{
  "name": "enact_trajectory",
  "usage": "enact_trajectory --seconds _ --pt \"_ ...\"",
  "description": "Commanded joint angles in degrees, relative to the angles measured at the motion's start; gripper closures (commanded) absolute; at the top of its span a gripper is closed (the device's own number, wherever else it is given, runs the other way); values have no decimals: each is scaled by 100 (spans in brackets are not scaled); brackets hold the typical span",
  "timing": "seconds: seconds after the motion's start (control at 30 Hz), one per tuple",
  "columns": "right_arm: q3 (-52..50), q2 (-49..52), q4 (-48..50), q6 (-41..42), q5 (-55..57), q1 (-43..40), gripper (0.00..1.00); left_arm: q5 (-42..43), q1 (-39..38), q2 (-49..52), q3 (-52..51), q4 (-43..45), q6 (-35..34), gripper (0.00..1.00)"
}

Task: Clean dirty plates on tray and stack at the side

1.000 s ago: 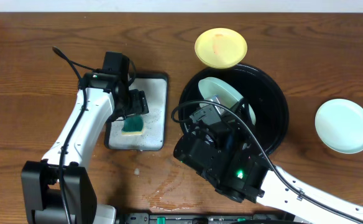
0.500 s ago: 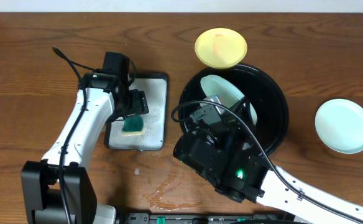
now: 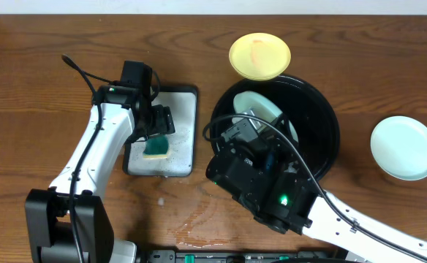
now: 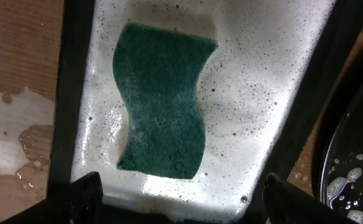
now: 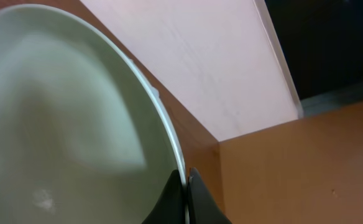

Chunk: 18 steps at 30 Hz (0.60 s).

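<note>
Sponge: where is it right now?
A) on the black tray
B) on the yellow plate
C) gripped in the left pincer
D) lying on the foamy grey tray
D: the green sponge lies flat in the suds on the grey tray, with the left pincer open above it.

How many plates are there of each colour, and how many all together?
Mint-green plates: 2
Yellow plates: 1
Total: 3 plates
</note>
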Motion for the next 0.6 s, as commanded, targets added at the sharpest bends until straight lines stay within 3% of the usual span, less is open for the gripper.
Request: enact_trajectory --seconds 0.0,0.07,0.1,0.17,0.2,0.27,0.33,0.57 --pt "11 -76 181 243 577 -127 99 -26 13 33 -13 -13 35 17" --pt "15 -79 271 -334 -125 -125 99 -26 13 33 -13 -13 35 17" --pt "11 -76 247 -505 33 -142 99 -26 13 33 -13 -13 35 17" --pt "13 -79 304 72 577 -282 99 -26 13 33 -13 -13 35 17" --pt "13 -101 367 162 258 -319 99 -26 13 33 -13 -13 35 17" --pt "13 -103 341 -378 -372 -315 99 -26 13 33 -13 -13 35 17" --pt "11 -98 291 -92 214 -391 99 -26 13 33 -13 -13 35 17" --pt "13 -83 17 203 -411 -422 99 -26 13 33 -13 -13 35 17"
